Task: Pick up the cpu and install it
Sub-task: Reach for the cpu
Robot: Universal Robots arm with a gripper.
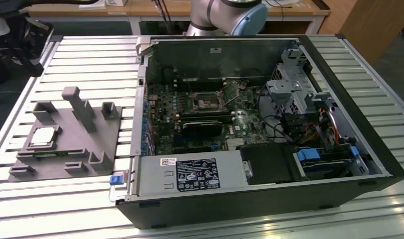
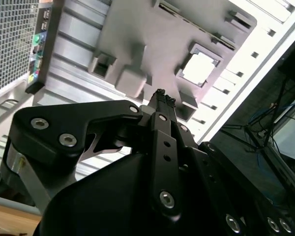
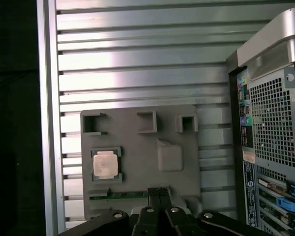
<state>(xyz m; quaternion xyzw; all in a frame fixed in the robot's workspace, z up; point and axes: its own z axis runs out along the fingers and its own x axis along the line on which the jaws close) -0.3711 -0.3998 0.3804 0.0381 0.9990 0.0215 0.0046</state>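
The cpu (image 3: pixel 105 163) is seated in the grey fixture plate (image 3: pixel 132 147), among raised blocks (image 3: pixel 169 155). The gripper (image 3: pixel 158 191) is held pinched together, empty, above the plate.

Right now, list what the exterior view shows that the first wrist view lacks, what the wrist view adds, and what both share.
Exterior view: the inside of the open computer case, with the motherboard socket, and the arm's base behind it.
First wrist view: the case's rear port panel and the shut pincer, holding nothing.
Both: the cpu lying on the grey fixture plate, on the slatted table.
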